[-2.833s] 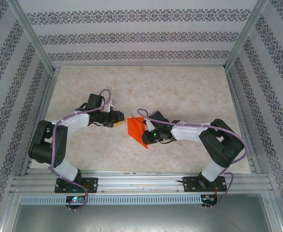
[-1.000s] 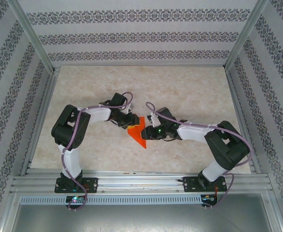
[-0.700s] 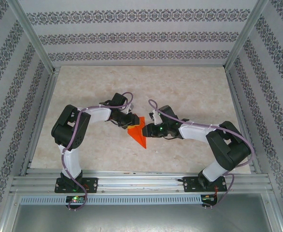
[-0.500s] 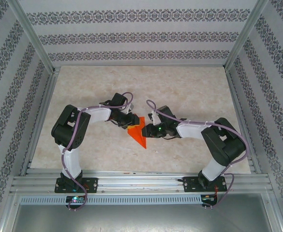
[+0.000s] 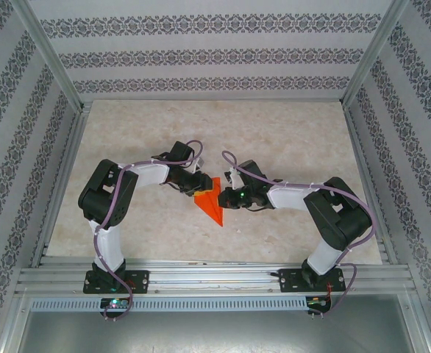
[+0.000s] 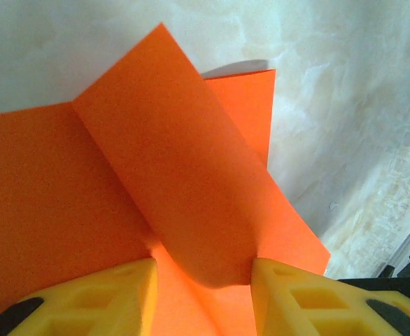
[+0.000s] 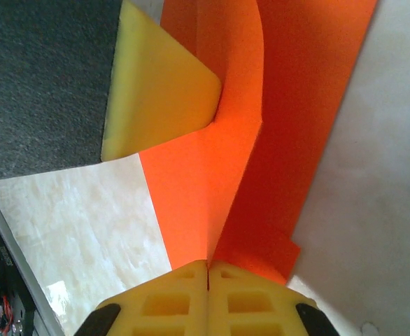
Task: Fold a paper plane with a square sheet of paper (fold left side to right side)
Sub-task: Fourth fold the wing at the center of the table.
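**Right gripper (image 7: 207, 269) pinched on the orange paper (image 7: 289, 126), left gripper (image 6: 203, 273) astride a raised flap**

From its own wrist camera, the right gripper's yellow fingers (image 7: 170, 301) are pressed together, and a crease of the paper runs straight into the seam between them. Beyond them the paper rises in a curved flap against one yellow finger of the left gripper (image 7: 159, 98).

The left gripper's fingers (image 6: 114, 294) stand apart, one on each side of the curled flap. The rest of the paper (image 6: 170, 182) spreads out flat beyond them.

From above, the left gripper (image 5: 201, 188) and the right gripper (image 5: 225, 197) meet nose to nose near the middle of the table (image 5: 274, 132). The paper (image 5: 214, 208) lies between them, with one pointed corner toward the near edge. Beyond it the marbled tabletop runs back to a patterned wall (image 5: 215, 59).
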### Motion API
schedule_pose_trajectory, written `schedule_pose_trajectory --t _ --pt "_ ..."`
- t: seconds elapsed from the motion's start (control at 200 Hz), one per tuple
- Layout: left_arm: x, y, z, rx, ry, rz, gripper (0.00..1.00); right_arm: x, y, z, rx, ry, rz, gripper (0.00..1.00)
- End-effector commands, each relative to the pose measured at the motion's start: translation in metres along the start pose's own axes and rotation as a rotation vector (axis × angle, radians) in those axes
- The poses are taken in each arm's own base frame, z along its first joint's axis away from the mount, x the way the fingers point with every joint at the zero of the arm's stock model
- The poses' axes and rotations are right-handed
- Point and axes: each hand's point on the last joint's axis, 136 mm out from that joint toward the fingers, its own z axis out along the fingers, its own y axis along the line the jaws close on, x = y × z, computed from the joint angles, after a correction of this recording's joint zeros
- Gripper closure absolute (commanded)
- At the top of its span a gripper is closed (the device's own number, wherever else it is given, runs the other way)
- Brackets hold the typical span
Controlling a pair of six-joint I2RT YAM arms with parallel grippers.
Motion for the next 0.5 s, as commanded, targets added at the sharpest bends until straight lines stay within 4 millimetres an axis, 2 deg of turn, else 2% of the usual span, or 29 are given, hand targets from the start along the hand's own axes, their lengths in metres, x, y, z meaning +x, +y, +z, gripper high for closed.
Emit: schedule_pose_trajectory --t 0.0,0.495 --pt "0.01 0.022 0.007 -0.093 0.031 -0.024 0.59 -0.004 -0.005 0.0 0.029 -0.003 -0.014 1.0" --pt "0.01 0.021 0.007 -0.093 0.031 -0.023 0.59 -0.002 -0.019 0.005 0.091 0.023 -0.01 1.0"
